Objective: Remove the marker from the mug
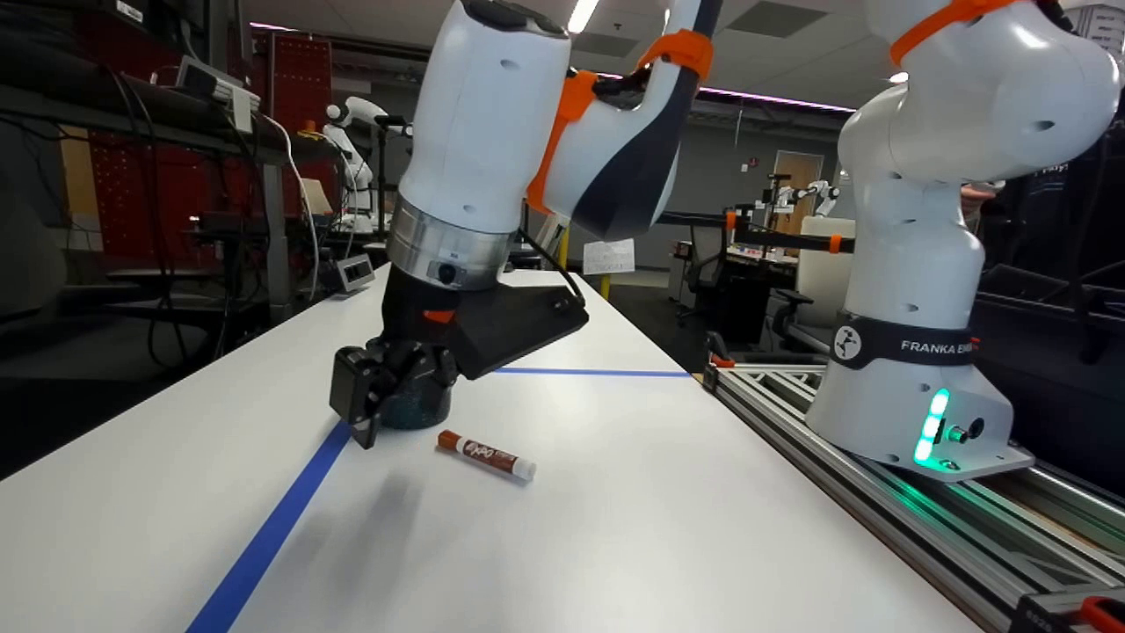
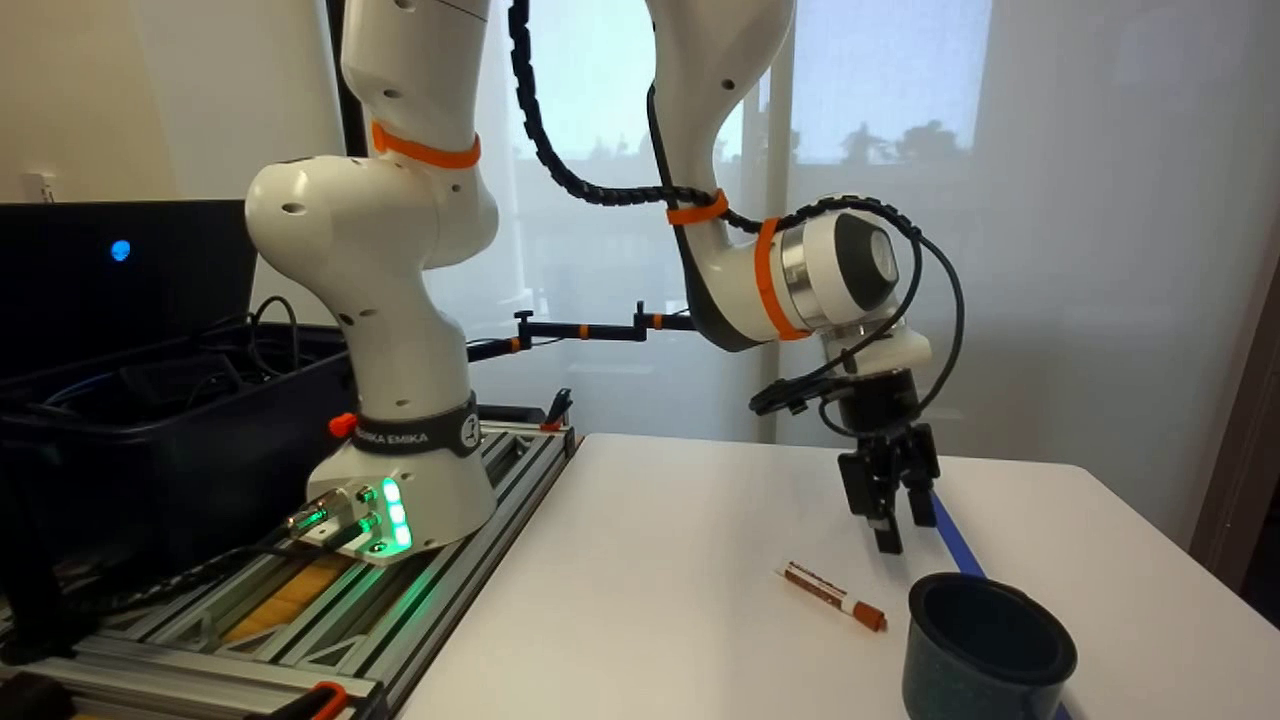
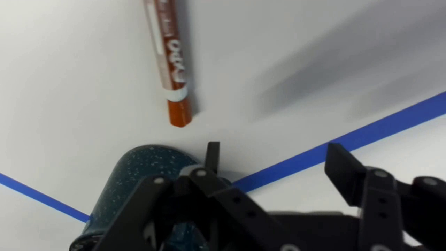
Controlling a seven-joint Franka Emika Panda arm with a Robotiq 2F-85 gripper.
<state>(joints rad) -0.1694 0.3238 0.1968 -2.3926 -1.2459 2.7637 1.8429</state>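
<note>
The marker (image 1: pixel 486 454) is brown-red with a white end and lies flat on the white table. It also shows in an exterior view (image 2: pixel 830 594) and in the wrist view (image 3: pixel 169 59). The dark teal mug (image 2: pixel 955 690) stands upright beside the marker's red-brown end, a small gap apart. The mug's wall shows in the wrist view (image 3: pixel 139 170) and, partly behind the gripper, in an exterior view (image 1: pixel 417 406). My gripper (image 2: pixel 905 530) points down above the table, near the mug and marker. Its fingers (image 3: pixel 274 153) are wide apart with nothing between them. The mug's handle is hidden.
Blue tape lines (image 1: pixel 290 519) run along and across the white table (image 1: pixel 615 527). The robot's base stands on an aluminium frame (image 2: pixel 330 620) along the table's edge. A black bin (image 2: pixel 170 480) is beside the base.
</note>
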